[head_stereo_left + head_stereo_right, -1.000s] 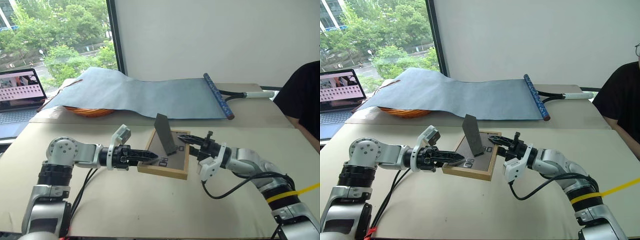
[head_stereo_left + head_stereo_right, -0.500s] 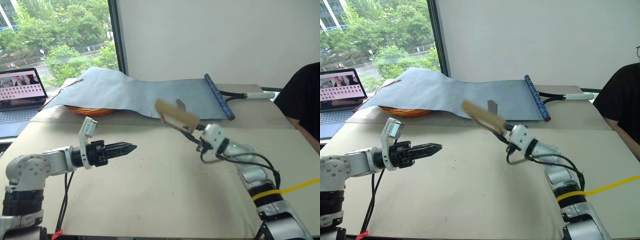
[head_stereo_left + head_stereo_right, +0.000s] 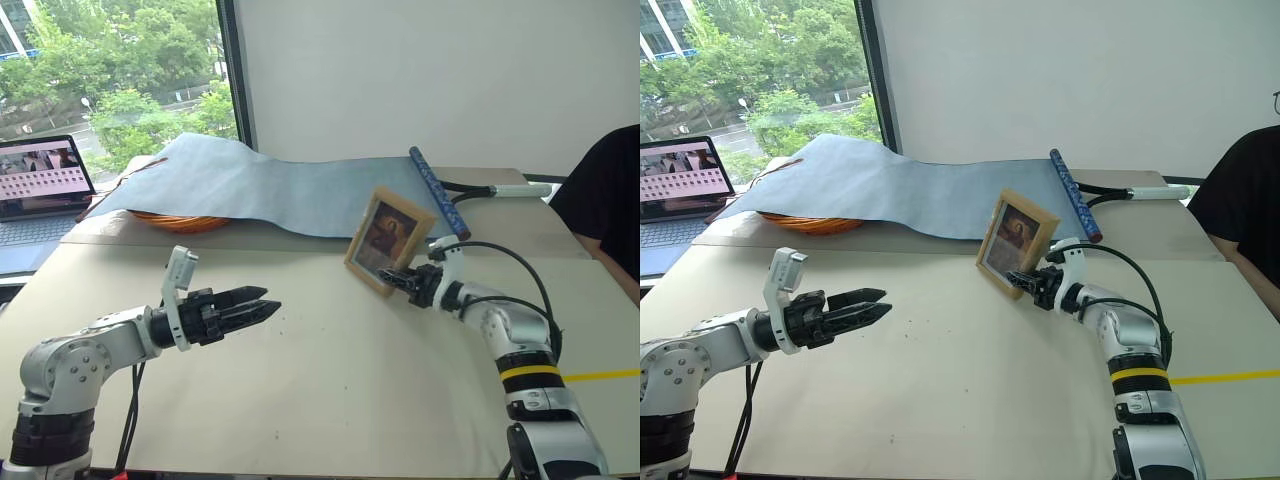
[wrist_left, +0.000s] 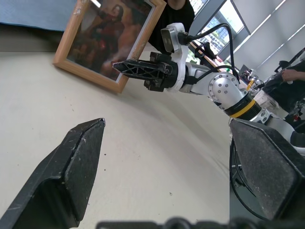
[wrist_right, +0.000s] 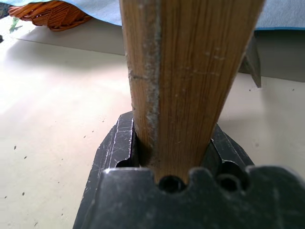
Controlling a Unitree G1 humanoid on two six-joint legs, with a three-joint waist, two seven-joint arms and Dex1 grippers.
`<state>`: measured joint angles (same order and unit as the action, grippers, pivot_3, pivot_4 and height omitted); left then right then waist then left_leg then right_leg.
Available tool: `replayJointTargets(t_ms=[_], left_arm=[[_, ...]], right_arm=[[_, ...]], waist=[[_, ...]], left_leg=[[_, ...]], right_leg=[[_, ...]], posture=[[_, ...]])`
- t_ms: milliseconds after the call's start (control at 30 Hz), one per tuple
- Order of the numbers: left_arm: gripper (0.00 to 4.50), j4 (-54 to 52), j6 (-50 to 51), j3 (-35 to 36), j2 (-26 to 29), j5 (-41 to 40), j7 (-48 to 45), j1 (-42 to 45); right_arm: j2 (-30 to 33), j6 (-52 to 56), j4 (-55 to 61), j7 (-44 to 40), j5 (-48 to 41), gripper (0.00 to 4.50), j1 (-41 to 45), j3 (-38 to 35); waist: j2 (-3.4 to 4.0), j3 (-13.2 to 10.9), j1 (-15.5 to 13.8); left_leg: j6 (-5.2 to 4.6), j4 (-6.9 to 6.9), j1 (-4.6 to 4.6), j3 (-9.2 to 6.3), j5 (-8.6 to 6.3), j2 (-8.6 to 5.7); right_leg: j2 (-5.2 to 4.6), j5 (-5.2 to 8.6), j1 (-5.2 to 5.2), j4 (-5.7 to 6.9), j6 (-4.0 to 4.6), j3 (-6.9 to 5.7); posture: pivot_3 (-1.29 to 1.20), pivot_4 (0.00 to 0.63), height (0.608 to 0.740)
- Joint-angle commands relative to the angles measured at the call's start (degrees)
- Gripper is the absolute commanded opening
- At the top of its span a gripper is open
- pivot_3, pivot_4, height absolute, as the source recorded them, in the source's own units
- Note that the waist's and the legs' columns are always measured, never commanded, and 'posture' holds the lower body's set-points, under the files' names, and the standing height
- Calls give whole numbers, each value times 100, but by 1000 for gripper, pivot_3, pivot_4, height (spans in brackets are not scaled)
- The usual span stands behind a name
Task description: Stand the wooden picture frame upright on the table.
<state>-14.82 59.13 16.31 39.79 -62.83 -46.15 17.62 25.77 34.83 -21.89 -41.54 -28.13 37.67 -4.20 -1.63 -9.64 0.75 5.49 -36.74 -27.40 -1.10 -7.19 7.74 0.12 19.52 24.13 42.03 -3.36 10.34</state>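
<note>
Since a second ago the wooden picture frame (image 3: 390,240) has gone from being held up off the table between both grippers, its back to the camera, in the middle of the view to standing with its portrait facing the camera, right of centre in the head view, and the left gripper has drawn back from it.

At far left a laptop (image 3: 40,180) is sitting with its screen lit. Next to it a grey-blue cloth (image 3: 270,190) is draping over an orange basket (image 3: 180,222) along the upper middle. In the lower left, the left gripper (image 3: 262,305) is hovering over the table (image 3: 330,400) with its fingers spread wide and nothing between them, well apart from the frame.

Right of centre, the frame is leaning back slightly, its lower edge at the tabletop. The right gripper (image 3: 392,276) is pinching the frame's lower right edge; the right wrist view shows the wood wedged between the black fingers (image 5: 114,148). A racket (image 3: 470,195) is lying beyond it, and a person in black (image 3: 605,200) is sitting at the right edge.
</note>
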Motion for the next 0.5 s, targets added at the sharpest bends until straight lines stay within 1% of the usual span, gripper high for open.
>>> replayJointTargets(t_ms=[33,167,267,333,500], left_arm=[[4500,-56,-157,-30,5,70,-56,61],[4500,34,-206,-132,-7,158,-75,130],[4500,65,-236,-184,-21,202,-95,144],[4500,70,-255,-227,-27,233,-118,145],[4500,162,-348,-370,11,409,-216,168]], right_arm=[[76,579,13,-315,-179,1245,-12,-40],[78,849,93,-560,-199,1244,-79,31],[63,855,171,-656,-140,1244,-137,98],[50,874,246,-712,-111,1241,-190,155],[74,773,352,-692,29,1239,-276,221]], waist=[[0,0,1],[0,0,3],[0,0,0],[0,0,2],[0,0,7]], left_leg=[[0,0,0,-1,0,0],[0,0,1,-2,0,0],[0,0,1,-3,0,0],[0,0,1,-4,0,0],[0,0,2,-5,0,0]], right_leg=[[0,0,0,0,0,0],[0,1,-1,0,0,-3],[0,6,-3,-1,-10,-3],[0,18,-3,-2,-31,-4],[0,22,-2,-2,-36,-6]], posture=[[0,150,673],[0,150,673],[0,150,673],[0,150,673],[0,150,673]])
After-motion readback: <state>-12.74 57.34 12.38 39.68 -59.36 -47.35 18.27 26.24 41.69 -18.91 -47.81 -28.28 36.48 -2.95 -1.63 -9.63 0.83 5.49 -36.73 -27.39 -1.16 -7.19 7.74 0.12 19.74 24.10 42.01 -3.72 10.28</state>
